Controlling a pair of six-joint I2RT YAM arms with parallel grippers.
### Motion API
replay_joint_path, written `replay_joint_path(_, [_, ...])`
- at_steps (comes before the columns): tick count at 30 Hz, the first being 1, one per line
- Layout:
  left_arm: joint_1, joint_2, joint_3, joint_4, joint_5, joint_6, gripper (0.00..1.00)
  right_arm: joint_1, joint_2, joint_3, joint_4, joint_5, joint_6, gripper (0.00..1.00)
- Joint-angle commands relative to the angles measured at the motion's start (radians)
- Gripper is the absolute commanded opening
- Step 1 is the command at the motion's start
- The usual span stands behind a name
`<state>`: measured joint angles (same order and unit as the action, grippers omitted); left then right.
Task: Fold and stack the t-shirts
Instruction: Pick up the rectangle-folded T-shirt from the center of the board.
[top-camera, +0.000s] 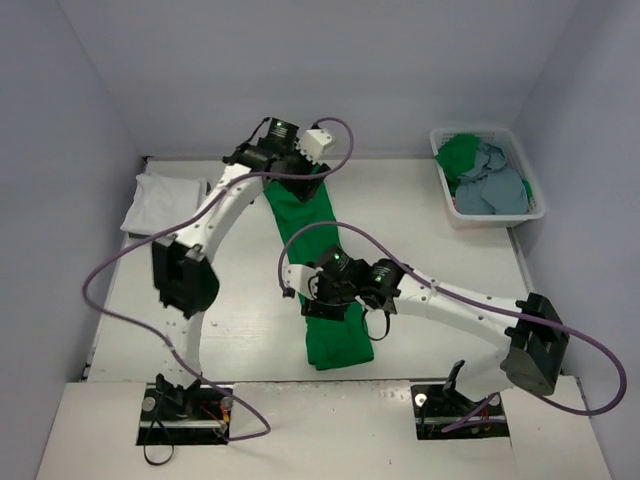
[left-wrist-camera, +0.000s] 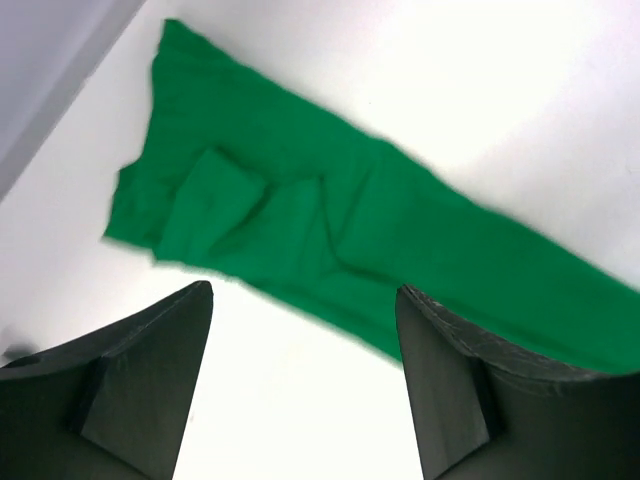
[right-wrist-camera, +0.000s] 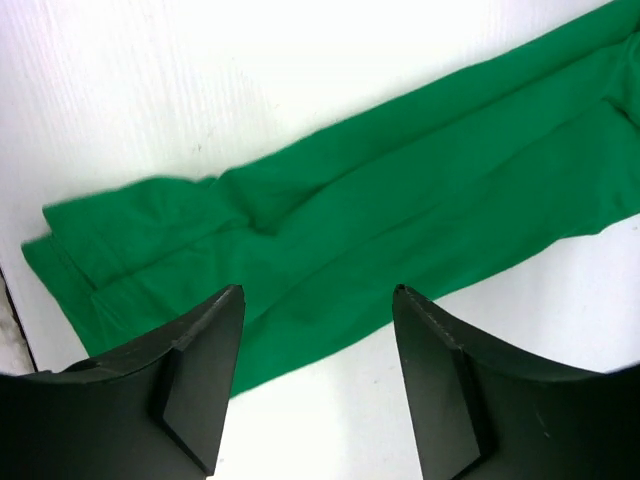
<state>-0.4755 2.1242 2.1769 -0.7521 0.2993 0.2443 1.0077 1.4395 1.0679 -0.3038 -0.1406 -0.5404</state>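
Observation:
A bright green t-shirt (top-camera: 305, 215), folded lengthwise into a long strip, lies down the middle of the table. It also shows in the left wrist view (left-wrist-camera: 330, 230) and the right wrist view (right-wrist-camera: 380, 200). My left gripper (top-camera: 290, 167) hovers open and empty by the strip's far end (left-wrist-camera: 305, 290). My right gripper (top-camera: 318, 296) hovers open and empty over the long edge near the strip's near end (right-wrist-camera: 318, 290). A folded white t-shirt (top-camera: 165, 203) lies at the far left. The dark grey t-shirt is out of view.
A white slotted basket (top-camera: 541, 196) stands at the far right, holding a crumpled blue-grey t-shirt (top-camera: 493, 186) and another green cloth (top-camera: 460, 155). Grey walls close in the table on three sides. Purple cables loop off both arms.

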Motion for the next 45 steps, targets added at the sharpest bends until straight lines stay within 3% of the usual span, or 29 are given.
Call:
replay_joint_path(1, [0.009, -0.247, -0.145, 0.034, -0.072, 0.061, 0.68, 0.003, -0.04, -0.065, 0.009, 0.018, -0.052, 0.59])
replay_joint_path(5, [0.043, -0.421, -0.368, 0.051, -0.098, 0.084, 0.68, 0.02, -0.04, -0.137, -0.02, 0.007, -0.093, 0.66])
replay_joint_path(7, [0.089, -0.522, -0.49, 0.069, -0.088, 0.073, 0.68, 0.043, -0.041, -0.167, -0.04, 0.007, -0.105, 0.75])
replay_joint_path(13, [0.21, -0.699, -0.68, 0.069, -0.031, 0.04, 0.68, 0.089, -0.054, -0.207, -0.09, -0.002, -0.112, 0.76])
replay_joint_path(17, [0.224, -0.767, -0.793, 0.085, -0.006, 0.023, 0.68, 0.144, -0.044, -0.212, -0.101, 0.004, -0.086, 0.77])
replay_joint_path(35, [0.245, -0.823, -0.867, 0.097, 0.052, 0.003, 0.68, 0.2, 0.17, -0.224, -0.044, -0.033, -0.058, 0.75])
replay_joint_path(38, [0.247, -0.825, -0.873, 0.102, 0.057, 0.003, 0.68, 0.2, 0.212, -0.221, -0.037, -0.033, -0.059, 0.63])
replay_joint_path(39, [0.25, -0.822, -0.873, 0.102, 0.06, 0.003, 0.68, 0.2, 0.232, -0.217, -0.037, -0.045, -0.058, 0.56])
replay_joint_path(40, [0.252, -0.823, -0.873, 0.102, 0.06, 0.001, 0.68, 0.2, 0.243, -0.214, -0.037, -0.047, -0.056, 0.41])
replay_joint_path(45, [0.258, -0.81, -0.879, 0.108, 0.077, 0.0, 0.68, 0.2, 0.245, -0.21, -0.041, -0.048, -0.044, 0.14])
